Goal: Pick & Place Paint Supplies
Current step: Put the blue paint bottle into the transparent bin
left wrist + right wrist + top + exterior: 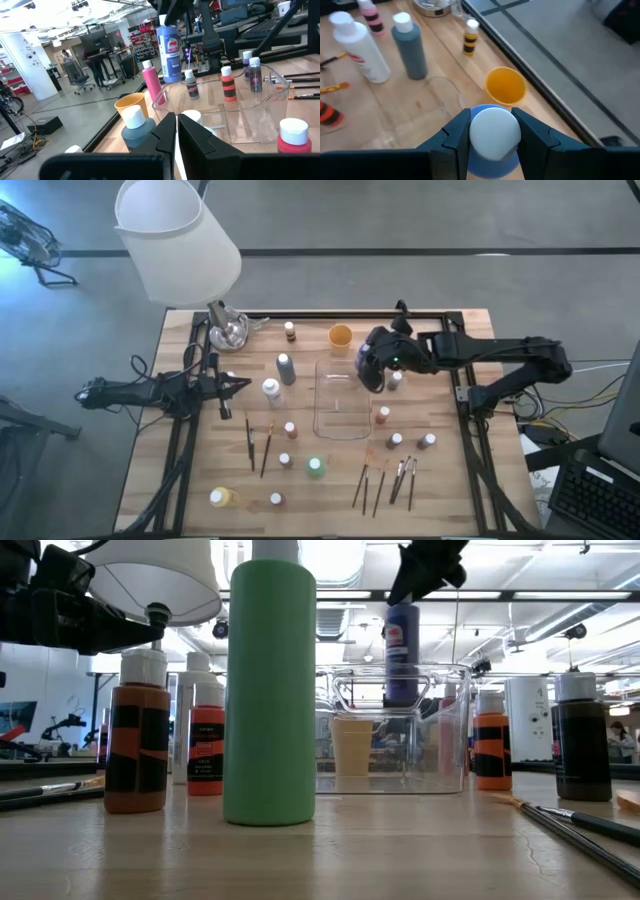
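The right tool (490, 132) clamps the white cap of a blue paint bottle (402, 650) hanging above the clear tray's (341, 430) far-right rim; released off-centre, it could strike that rim and topple.

You have the clear tray (341, 425) mid-table, the cup (340, 336) behind it, paint bottles (286, 368) ringing it left, right and front, and paintbrushes (258, 446) lying front-left, with more at the tray's front right.
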